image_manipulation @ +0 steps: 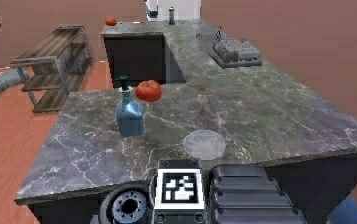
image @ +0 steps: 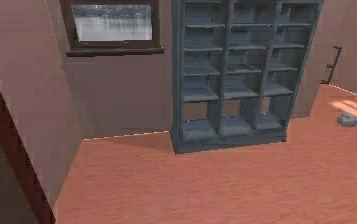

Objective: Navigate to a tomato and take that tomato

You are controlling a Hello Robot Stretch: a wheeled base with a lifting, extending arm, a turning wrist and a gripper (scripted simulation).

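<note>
Pincer at bottom edge, cannot tell if holding, marble counter bearing tomato, blue bottle, wooden floor

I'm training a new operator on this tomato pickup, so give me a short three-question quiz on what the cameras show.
1. True or false: the round red tomato lies on the grey marble countertop, beside the blue bottle.
2. What stands ahead in the forward view? A) a sofa B) a tall blue-grey shelf unit C) a fridge
3. Fill in: the reddish floor is made of ____ planks.
Key: 1 true; 2 B; 3 wood.
</note>
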